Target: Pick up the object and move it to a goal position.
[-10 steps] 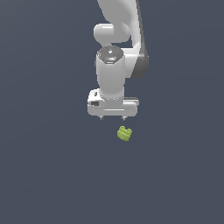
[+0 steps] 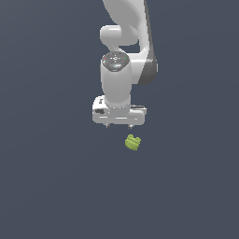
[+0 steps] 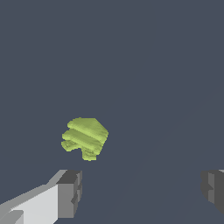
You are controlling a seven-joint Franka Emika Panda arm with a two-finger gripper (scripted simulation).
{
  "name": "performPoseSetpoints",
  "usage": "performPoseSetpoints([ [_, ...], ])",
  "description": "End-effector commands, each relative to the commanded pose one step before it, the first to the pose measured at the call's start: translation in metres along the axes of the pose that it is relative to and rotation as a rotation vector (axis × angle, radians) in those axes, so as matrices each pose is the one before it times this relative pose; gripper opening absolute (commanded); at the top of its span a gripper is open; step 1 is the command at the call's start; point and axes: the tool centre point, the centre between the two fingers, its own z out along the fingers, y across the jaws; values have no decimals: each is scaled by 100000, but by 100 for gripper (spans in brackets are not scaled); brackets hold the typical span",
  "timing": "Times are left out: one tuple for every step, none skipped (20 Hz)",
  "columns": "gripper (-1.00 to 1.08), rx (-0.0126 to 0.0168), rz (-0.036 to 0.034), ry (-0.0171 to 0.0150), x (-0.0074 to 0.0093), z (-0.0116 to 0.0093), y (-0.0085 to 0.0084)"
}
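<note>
My pincer [image 2: 119, 125] hangs with its fingers [image 3: 69, 194] spread wide apart and holds nothing. The object [image 2: 133, 142], a small lime-green lumpy block, lies on the dark tabletop [image 2: 51, 186] just below the pincer and a little toward the exterior view's right, not yet between the fingers. I judge it light and rigid, though its knobby, ridged faces could let it twist or slip. I would close across its broadest, flattest pair of sides, low on the body.
</note>
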Motion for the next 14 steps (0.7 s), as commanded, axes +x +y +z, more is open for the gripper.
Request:
performPoseSetpoints([
  [100,25,813,-580,-48,83,113],
  [100,0,0,0,14,19,12],
  [100,-9,-256,143,-2,-37,-43],
  [100,-24,-362,44,8,17,-23],
  [100,-37,-506,-4,6,39,-24],
  [100,-50,-667,-21,7,56,-31],
  [100,-61,-833,-21,9,69,-39],
  [100,-72,-1003,-13,12,79,-49],
  [100,-83,-1169,-7,15,90,-59],
  [100,-93,-1330,-3,18,101,-67],
  [100,-101,-1480,-2,21,112,-76],
  [100,-108,-1616,-4,24,122,-82],
  [100,-116,-1770,-9,27,134,-91],
  [100,-123,-1931,-14,30,147,-98],
])
